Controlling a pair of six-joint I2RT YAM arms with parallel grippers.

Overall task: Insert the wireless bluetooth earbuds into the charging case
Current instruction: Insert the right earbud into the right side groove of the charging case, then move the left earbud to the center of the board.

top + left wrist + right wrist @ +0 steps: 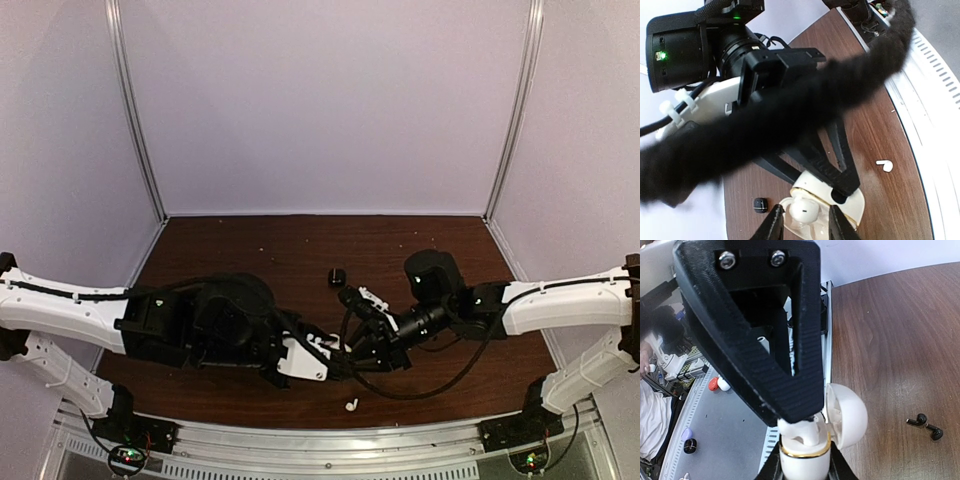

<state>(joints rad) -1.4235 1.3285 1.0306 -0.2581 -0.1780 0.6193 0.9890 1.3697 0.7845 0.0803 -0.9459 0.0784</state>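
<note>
**Right claw clamped on the open case, left claw's tips at its opening**

In the top view the left arm reaches in from 9 o'clock across the brown table (250, 250). The right gripper has its two fingers pressed against opposite sides of the white charging case (805, 460), holding it at the middle of the table with the lid swung open. One white earbud (802, 210) sits in the case, bulb up, between the left gripper's fingers.

At 12 o'clock from the case, well apart from it, a small black box (337, 277) lies on the wood. At about 6 o'clock, near the table's front edge, a loose white earbud (351, 405) lies on its side, touching nothing.

The right gripper (844, 186) comes in from 3 o'clock. Its ribbed fingers stand apart, with the case's body gripped between them. A thick black sleeved cable (815, 100) crosses in front of it in the left wrist view.

In the right wrist view the black earbuds (935, 433) lie as a pair on the wood at about 3 o'clock from the case, just beside each other and well clear of both claws.
</note>
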